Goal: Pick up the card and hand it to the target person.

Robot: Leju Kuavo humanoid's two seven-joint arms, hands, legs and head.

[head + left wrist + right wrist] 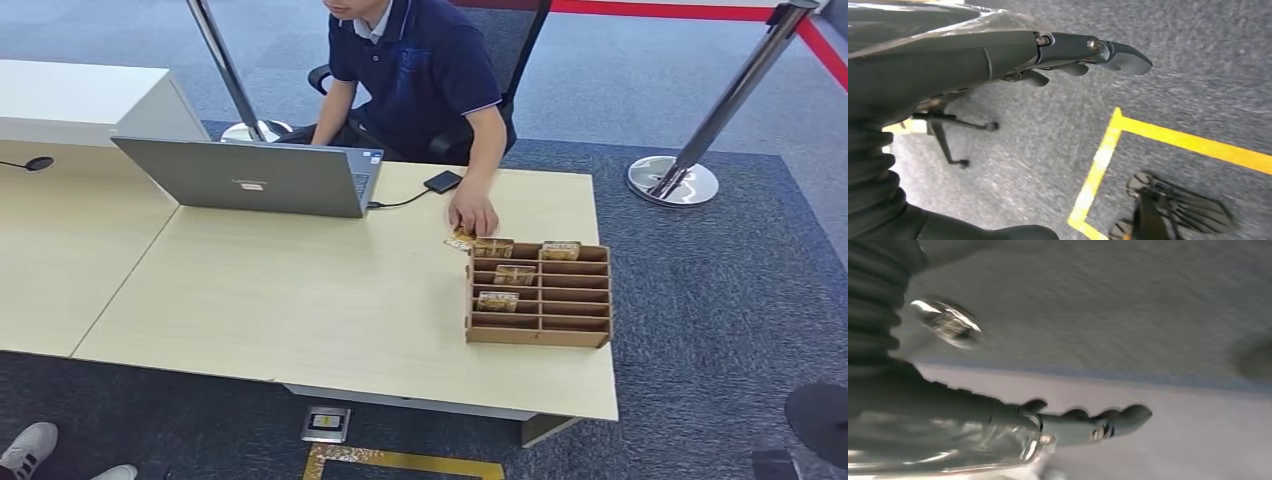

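Note:
A wooden slotted card rack (575, 312) stands on the pale table (300, 300) toward its right side. Gold-patterned cards (514, 275) lie in several of its slots. A seated person in a dark polo (420, 70) reaches across the far edge; their hand (473, 213) rests on a loose card (461, 241) beside the rack's far left corner. My left hand (1068, 52) hangs over grey carpet in the left wrist view, fingers straight and holding nothing. In the right wrist view my right hand (1078, 422) also hangs over the floor, fingers apart and holding nothing.
A grey laptop (250, 178) stands open at the far left of the table, its cable running to a black box (442, 181). Stanchion posts with round bases (673, 180) stand behind. Yellow floor tape (1108, 150) marks the carpet. Someone's white shoe (28, 448) is at lower left.

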